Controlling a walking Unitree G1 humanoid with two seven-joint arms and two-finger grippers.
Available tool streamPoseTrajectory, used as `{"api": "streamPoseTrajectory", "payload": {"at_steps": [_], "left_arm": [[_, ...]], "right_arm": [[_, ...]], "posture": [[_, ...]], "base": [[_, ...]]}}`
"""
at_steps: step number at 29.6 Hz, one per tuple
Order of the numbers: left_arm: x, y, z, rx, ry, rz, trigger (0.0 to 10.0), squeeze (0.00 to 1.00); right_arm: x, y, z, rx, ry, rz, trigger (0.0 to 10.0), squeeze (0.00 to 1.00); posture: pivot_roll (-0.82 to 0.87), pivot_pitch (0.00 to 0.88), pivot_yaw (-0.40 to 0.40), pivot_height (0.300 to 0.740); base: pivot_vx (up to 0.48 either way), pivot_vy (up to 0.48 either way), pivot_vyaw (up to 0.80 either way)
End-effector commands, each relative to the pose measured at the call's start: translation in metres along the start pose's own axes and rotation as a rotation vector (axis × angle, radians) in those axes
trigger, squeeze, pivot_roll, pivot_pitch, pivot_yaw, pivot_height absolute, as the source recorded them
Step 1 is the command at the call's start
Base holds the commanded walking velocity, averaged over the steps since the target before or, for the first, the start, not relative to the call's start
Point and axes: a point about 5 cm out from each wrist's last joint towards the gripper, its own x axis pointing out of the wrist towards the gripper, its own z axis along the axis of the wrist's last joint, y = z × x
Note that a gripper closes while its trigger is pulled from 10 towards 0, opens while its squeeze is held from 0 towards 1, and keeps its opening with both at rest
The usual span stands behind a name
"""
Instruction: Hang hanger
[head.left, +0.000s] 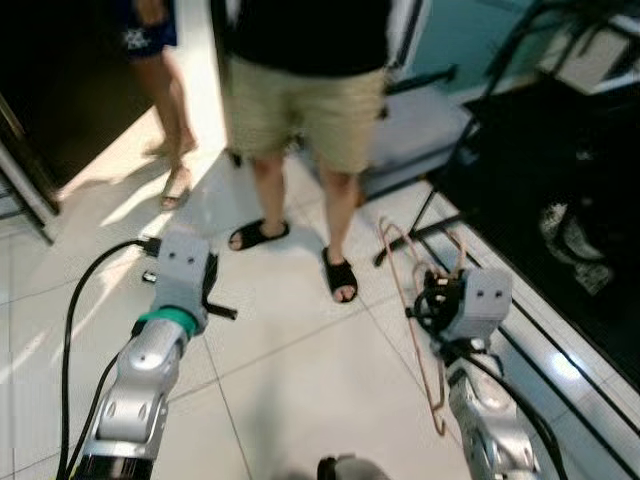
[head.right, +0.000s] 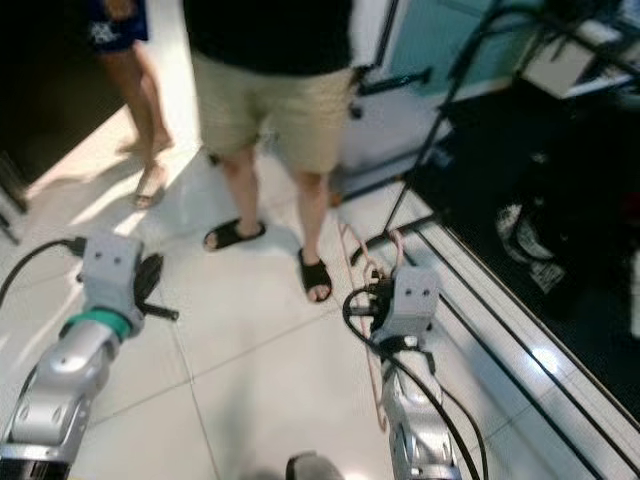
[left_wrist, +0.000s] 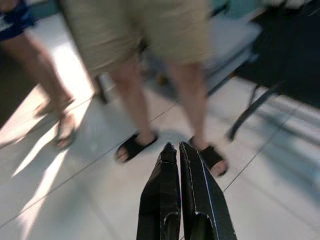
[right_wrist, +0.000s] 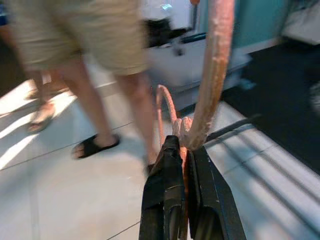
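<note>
- A pink hanger is clamped in the right gripper; its hook is blurred.
- The left gripper is closed, empty.
- A person's sandals are seen at 12 o'clock.

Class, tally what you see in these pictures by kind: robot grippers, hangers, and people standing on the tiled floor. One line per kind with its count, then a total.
Robot grippers: 2, the left gripper and the right gripper
Hangers: 1, the pink hanger, held in the right gripper
People: 2, the person in beige shorts and the person in blue shorts
Total: 5
</note>
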Motion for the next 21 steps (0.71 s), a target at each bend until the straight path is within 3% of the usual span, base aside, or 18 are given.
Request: {"api": "streamPoseTrajectory", "payload": {"at_steps": [1,14,21], "left_arm": [[0.001,-0.001,0.003,0.005,-0.012,-0.009,10.0,0.00],[0.009,-0.006,0.019,-0.006,-0.074,-0.046,10.0,0.00],[0.013,-0.012,0.035,-0.035,-0.129,-0.079,10.0,0.00]], "right_arm": [[0.001,0.002,0.002,0.005,-0.012,-0.005,10.0,0.00],[0.004,0.004,0.013,0.015,-0.060,-0.008,10.0,0.00],[0.007,0.006,0.031,0.031,-0.128,-0.018,10.0,0.00]], "posture": [[-0.02,0.016,0.015,0.740],[-0.03,0.018,0.025,0.740],[-0.05,0.019,0.039,0.740]], "base": [[0.000,0.000,-0.80],[0.000,0.000,-0.80],[0.000,0.000,-0.80]]}}
